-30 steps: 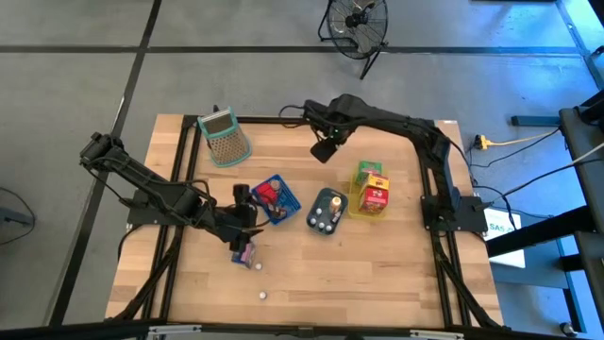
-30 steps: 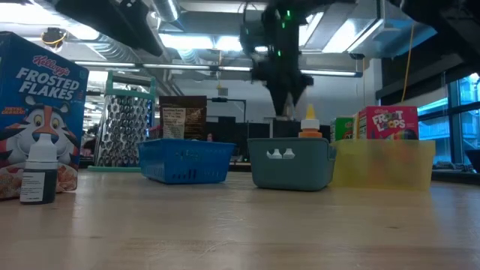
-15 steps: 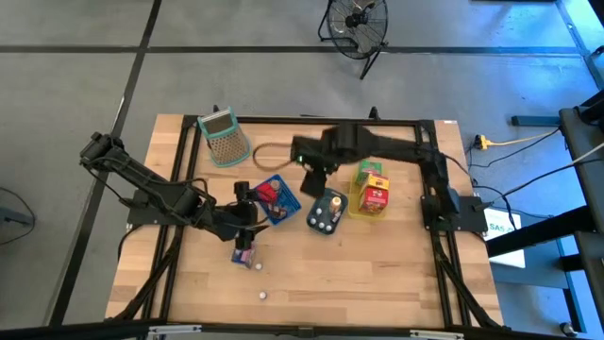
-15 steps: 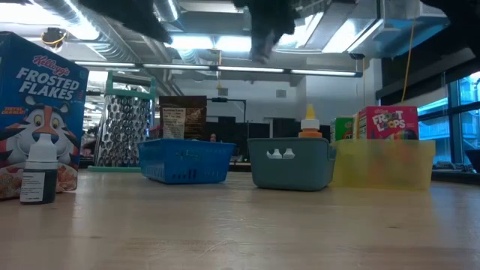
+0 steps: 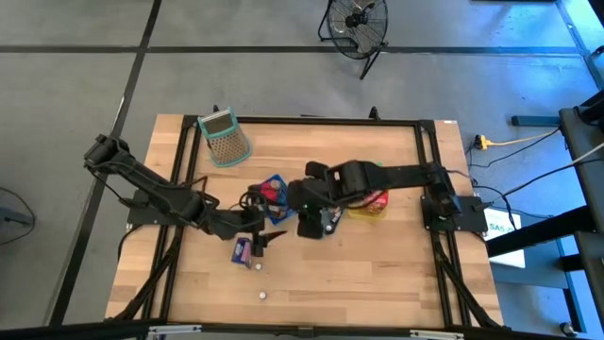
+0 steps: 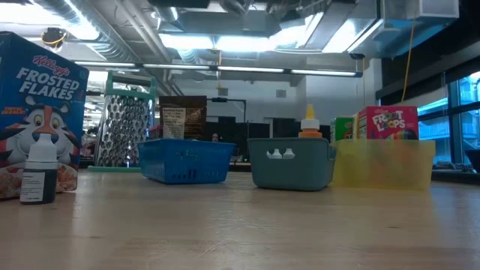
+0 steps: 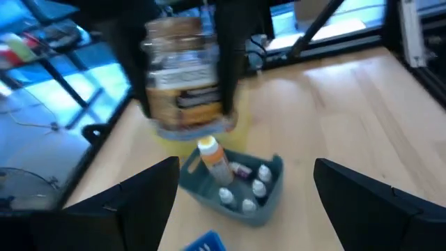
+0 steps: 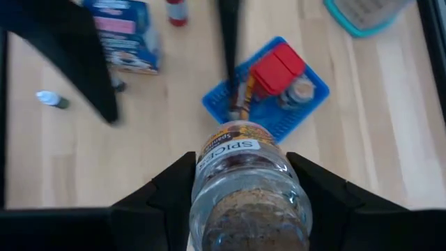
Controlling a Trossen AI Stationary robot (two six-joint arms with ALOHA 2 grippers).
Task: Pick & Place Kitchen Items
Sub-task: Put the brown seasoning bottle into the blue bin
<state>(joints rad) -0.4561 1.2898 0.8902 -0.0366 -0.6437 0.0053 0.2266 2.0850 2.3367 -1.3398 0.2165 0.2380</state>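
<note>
The right gripper (image 8: 240, 202) had its two fingers closed on a spice jar (image 8: 247, 185), one finger against each side of the clear body. The jar's long axis ran straight out from between the fingers, label end away from the wrist, and the word "SPICES" could be read on its label. Straight beyond the jar's far end lay the blue basket (image 8: 306, 104), holding a red box (image 8: 277, 70) and some smaller pieces. In the high view this gripper hung over the middle of the table, between the blue basket (image 5: 280, 181) and the yellow tray (image 5: 363, 210), with the grey bin (image 7: 268, 202) mostly hidden under the arm.

My reading is that the coming move turned on the left gripper: it was open with the jar ahead of its fingers, so its coming to take the jar from the right gripper looked likelier than a lowering into the blue basket, though the pictures do not settle it.

The left gripper (image 5: 267, 238) stood wide open with nothing between its fingers, just beside a small blue box (image 5: 243, 250) on the bare wood. From its wrist, the held jar (image 7: 187, 84) showed well ahead of the fingers and above the grey bin, where an orange-capped bottle (image 7: 214, 162) stood among small white-capped ones. The right arm was the nearer one to the grey bin and the yellow tray.

In the low view a "Kellogg's Frosted Flakes" box (image 6: 41, 112) stood at one side with a dropper bottle (image 6: 39, 174) touching its front, and a "Froot Loops" box (image 6: 388, 124) stood in the yellow tray (image 6: 382, 169).
</note>
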